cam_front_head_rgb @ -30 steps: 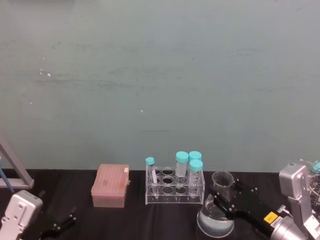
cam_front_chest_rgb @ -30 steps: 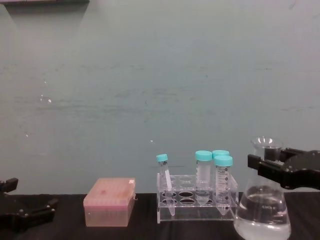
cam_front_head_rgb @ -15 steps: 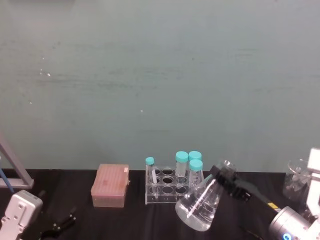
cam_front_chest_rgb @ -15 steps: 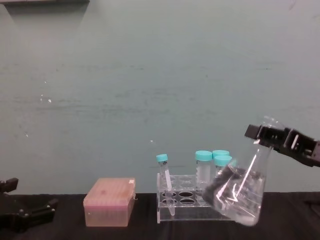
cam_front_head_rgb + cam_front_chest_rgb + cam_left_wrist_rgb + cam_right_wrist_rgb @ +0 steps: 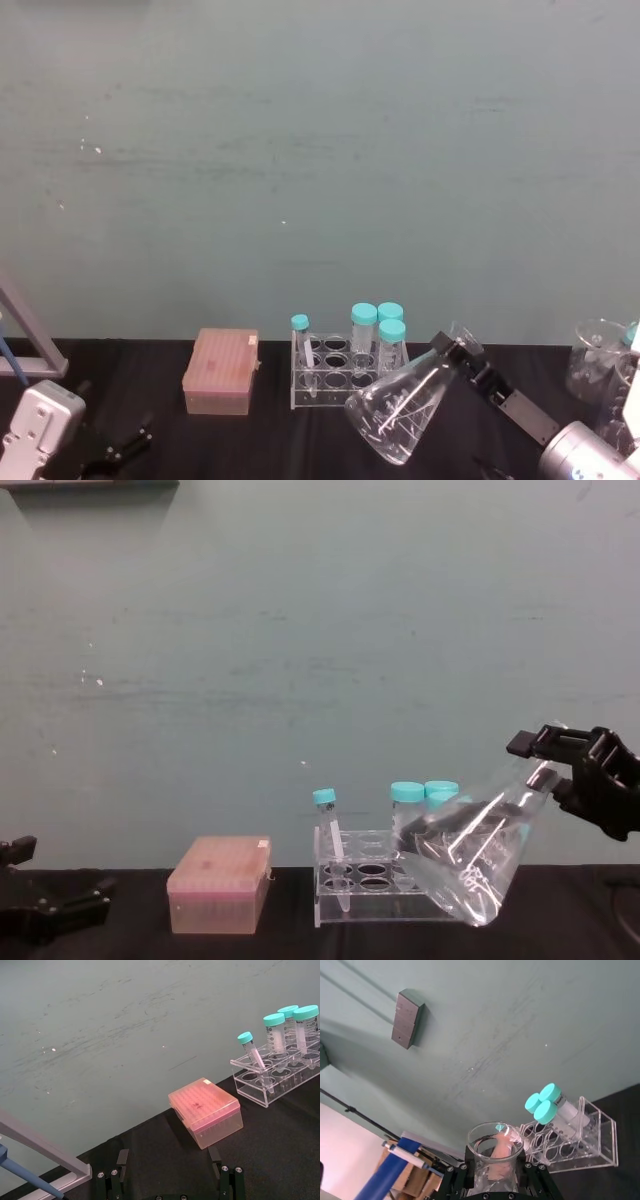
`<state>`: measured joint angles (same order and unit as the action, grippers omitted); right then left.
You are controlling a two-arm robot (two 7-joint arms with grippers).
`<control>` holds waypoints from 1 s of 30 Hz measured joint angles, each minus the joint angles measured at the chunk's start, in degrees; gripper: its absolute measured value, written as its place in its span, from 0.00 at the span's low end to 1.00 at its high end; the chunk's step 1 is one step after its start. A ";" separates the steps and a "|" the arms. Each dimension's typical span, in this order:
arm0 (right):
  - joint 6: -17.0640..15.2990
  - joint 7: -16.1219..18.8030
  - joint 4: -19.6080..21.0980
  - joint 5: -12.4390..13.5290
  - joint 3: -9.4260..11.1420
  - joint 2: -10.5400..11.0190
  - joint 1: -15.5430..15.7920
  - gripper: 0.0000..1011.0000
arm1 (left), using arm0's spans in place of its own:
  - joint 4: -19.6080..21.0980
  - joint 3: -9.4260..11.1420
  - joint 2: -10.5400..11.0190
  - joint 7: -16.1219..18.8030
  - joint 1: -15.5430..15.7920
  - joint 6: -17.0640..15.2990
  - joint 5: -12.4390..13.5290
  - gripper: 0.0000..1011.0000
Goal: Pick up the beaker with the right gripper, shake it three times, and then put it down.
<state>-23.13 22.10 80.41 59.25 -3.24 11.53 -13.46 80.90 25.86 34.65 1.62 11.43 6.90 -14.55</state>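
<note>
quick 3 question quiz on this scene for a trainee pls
1. True or false: the beaker is held upright.
2. Which gripper grips its neck? A) left B) right
3. Fill in: the tube caps in the rack are ____.
Key: 1 false, it tilts, base toward the rack. 2 B, the right gripper; the left gripper sits open, low on the robot's left. 3 teal.

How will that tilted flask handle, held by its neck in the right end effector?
Probably bottom-heavy: the beaker seems to hold liquid in its wide base, so it may lever against the right end effector pinching only its neck. Smooth glass could slip. It looks fragile, tilted near the tube rack.
</note>
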 joint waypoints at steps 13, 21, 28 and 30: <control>2.14 -1.06 1.16 0.33 -1.11 1.26 0.68 0.45 | 0.00 0.00 0.00 0.00 0.00 0.00 0.00 0.99; 20.19 5.70 0.36 -19.43 -9.21 9.31 -1.77 0.45 | 0.00 0.00 0.00 0.00 0.00 0.00 0.00 0.99; 36.21 3.41 0.78 -43.49 -15.70 16.16 -4.10 0.45 | 0.00 0.00 0.00 0.00 0.00 0.00 0.00 0.99; 39.65 0.68 1.21 -52.24 -17.23 17.82 -4.62 0.45 | 0.00 0.00 0.00 0.00 0.00 0.00 0.00 0.99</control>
<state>16.52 22.77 81.61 7.02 -20.48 29.36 -18.08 80.90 25.86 34.65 1.62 11.43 6.91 -14.55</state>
